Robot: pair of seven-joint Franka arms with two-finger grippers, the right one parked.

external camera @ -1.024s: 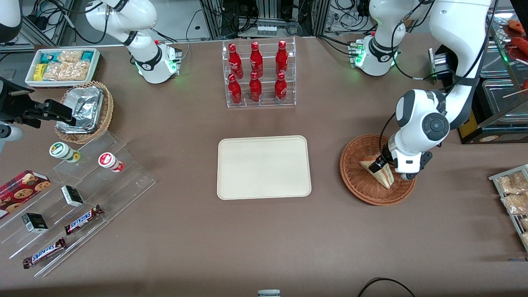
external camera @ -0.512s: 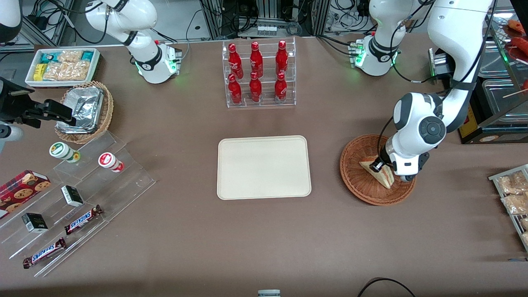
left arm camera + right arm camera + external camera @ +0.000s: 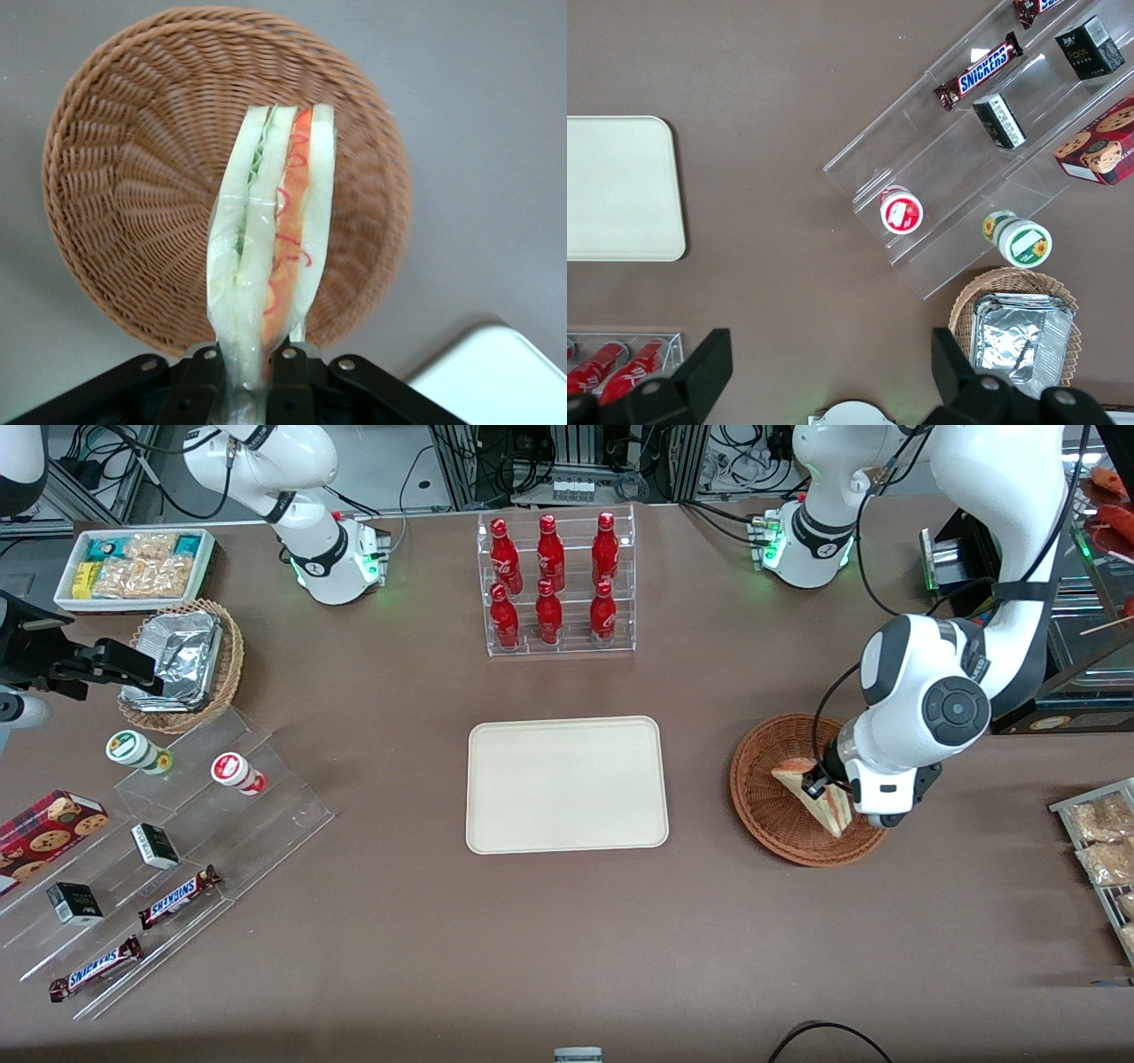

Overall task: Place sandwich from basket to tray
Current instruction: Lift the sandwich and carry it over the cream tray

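the gripper (image 3: 252, 372) pinches the sandwich (image 3: 270, 239) between its two black fingers. the sandwich stands on edge over the round brown basket (image 3: 124, 195). a pale tray (image 3: 496, 372) corner shows at five o'clock from the basket.

Bright even overhead light, soft shadows, crisp front view, basket (image 3: 133, 177) rim slightly blurred

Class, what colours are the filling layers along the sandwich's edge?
Green, orange and red between pale bread on the sandwich, clearest in the left wrist view, held by the gripper.
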